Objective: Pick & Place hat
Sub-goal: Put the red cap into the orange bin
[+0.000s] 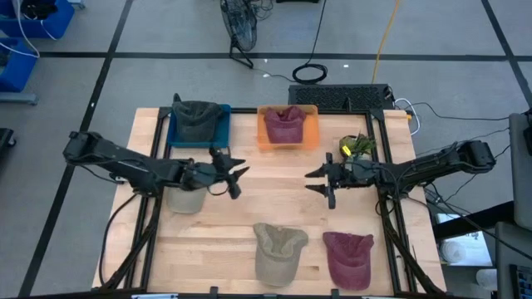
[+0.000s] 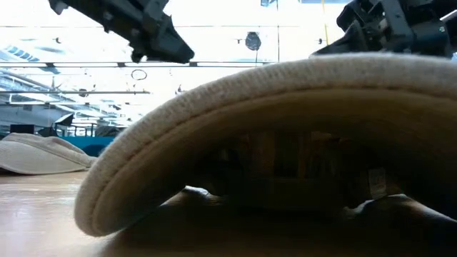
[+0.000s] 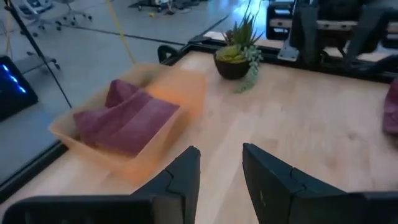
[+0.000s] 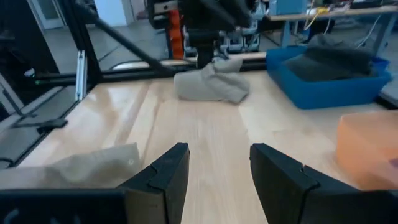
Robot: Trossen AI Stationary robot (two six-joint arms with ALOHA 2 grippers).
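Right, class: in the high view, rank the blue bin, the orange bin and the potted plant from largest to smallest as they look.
1. blue bin and orange bin: look about alike, so no ranking between them.
2. potted plant: clearly smallest.

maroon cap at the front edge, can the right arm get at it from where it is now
Probably yes. The maroon cap lies in the open on the table's right side, nothing on it, and the right gripper hovers with empty, parted jaws. The beige cap sits beside it, apart.
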